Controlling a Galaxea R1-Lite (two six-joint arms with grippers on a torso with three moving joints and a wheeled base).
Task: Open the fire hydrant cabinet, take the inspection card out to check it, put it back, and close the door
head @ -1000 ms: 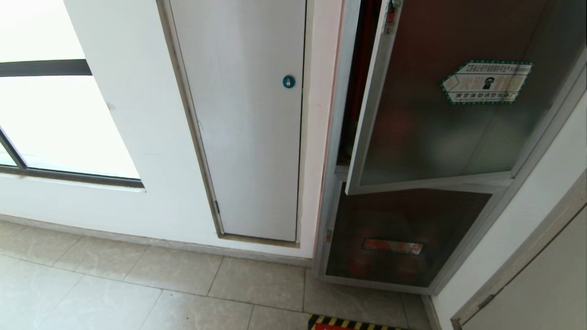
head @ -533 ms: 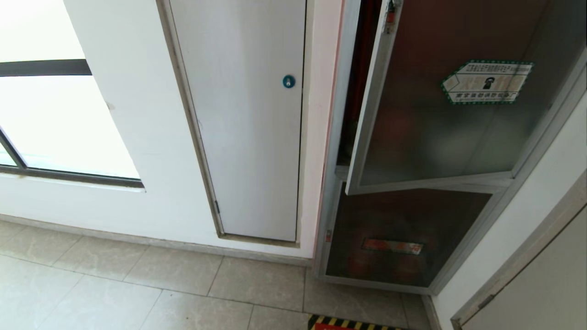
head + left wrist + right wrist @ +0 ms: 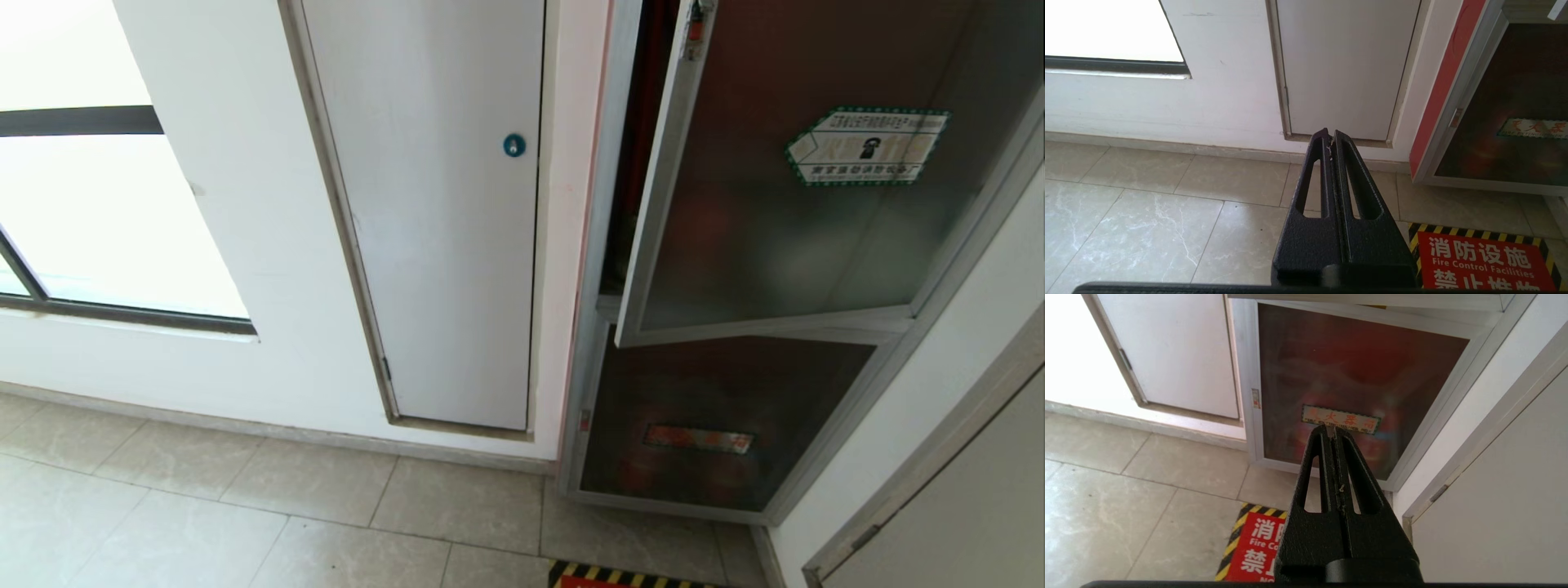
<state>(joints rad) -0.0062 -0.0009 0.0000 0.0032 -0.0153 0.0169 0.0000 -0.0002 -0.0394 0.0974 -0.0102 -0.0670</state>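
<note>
The fire hydrant cabinet (image 3: 598,245) is a grey metal frame set into the wall at the right. Its door (image 3: 775,229), tinted glass with a green-bordered sticker (image 3: 865,145) and a small red latch (image 3: 695,29), stands ajar at its left edge, showing a narrow dark red gap. The inspection card is hidden. Neither arm shows in the head view. My left gripper (image 3: 1330,136) is shut and empty, well above the floor tiles. My right gripper (image 3: 1332,431) is also shut and empty, pointing at the lower glass panel (image 3: 1347,367).
A white panel (image 3: 441,245) with a blue round lock (image 3: 513,145) sits left of the cabinet. Below the door is a smaller glass panel with a red label (image 3: 696,438). A red floor sign (image 3: 1482,261) lies in front. Another door (image 3: 971,506) is at the right.
</note>
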